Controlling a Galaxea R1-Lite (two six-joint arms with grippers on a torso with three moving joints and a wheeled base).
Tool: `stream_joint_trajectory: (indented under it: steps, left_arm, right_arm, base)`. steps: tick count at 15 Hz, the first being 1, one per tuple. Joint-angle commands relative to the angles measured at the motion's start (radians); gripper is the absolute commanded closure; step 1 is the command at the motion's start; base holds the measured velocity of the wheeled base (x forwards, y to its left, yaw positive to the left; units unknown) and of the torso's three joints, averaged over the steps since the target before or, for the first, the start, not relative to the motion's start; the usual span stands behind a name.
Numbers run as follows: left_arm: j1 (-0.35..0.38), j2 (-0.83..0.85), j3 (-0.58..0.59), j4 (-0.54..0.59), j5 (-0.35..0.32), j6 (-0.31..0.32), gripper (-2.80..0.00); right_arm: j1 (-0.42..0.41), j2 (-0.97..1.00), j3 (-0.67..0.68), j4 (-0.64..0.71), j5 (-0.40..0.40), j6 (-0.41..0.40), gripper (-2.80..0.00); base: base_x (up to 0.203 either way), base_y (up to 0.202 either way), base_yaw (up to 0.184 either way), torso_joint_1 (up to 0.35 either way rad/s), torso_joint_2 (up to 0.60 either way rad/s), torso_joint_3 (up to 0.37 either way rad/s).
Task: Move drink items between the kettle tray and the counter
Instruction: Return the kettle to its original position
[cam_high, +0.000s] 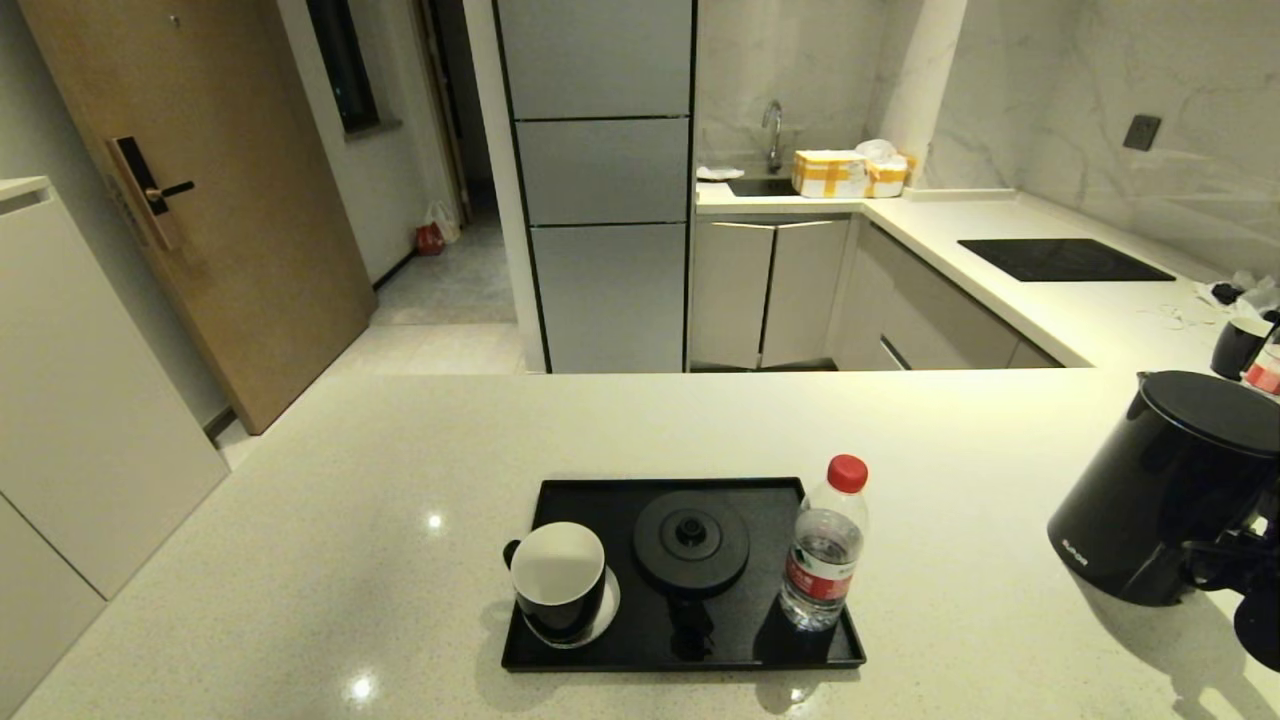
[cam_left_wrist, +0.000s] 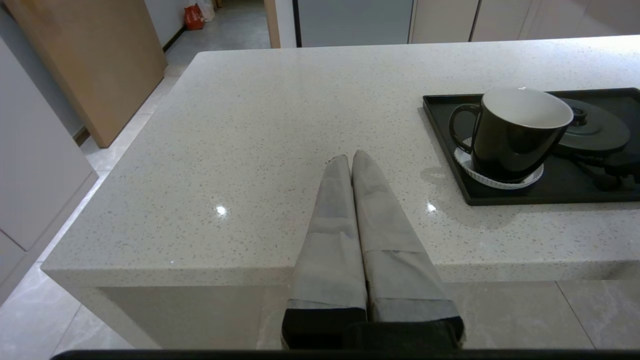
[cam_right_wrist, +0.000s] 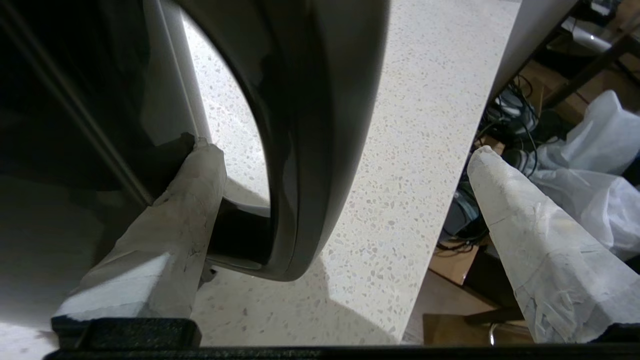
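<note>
A: From the head view, why is the kettle (cam_high: 1170, 490) at the bench's (cam_high: 400, 520) right edge? The tray (cam_high: 600, 655) sits mid-bench with its base disc (cam_high: 691, 541) bare, flanked by mug (cam_high: 558, 580) and bottle (cam_high: 825, 545).

B: Likely it belongs on that disc.

A: The left wrist view?

B: The left gripper (cam_left_wrist: 351, 162) hangs pressed shut beside the bench's front edge, idle.

A: The right wrist view?

B: The right gripper (cam_right_wrist: 345, 160) gapes wide, one finger through the loop handle (cam_right_wrist: 300, 150), straddling it to clamp.
</note>
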Motion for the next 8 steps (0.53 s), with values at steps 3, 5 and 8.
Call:
stream_joint_trajectory:
  steps: [3,5,8]
  left_arm:
    - [0.0,-0.001,0.0,0.0,0.0,0.0,0.0]
    - [0.0,-0.002,0.0,0.0,0.0,0.0,0.0]
    - [0.0,0.0,0.0,0.0,0.001,0.0,0.0]
  right_arm:
    - [-0.026,0.106,0.016,-0.095,0.036,-0.022,-2.8]
    - [-0.026,0.109,0.003,-0.095,0.038,-0.022,-2.8]
    - [-0.026,0.116,-0.014,-0.095,0.034,-0.022,-2.8]
  base:
    - [0.0,0.0,0.0,0.0,0.0,0.0]
    - [0.0,0.0,0.0,0.0,0.0,0.0]
    - [0.0,0.0,0.0,0.0,0.0,0.0]
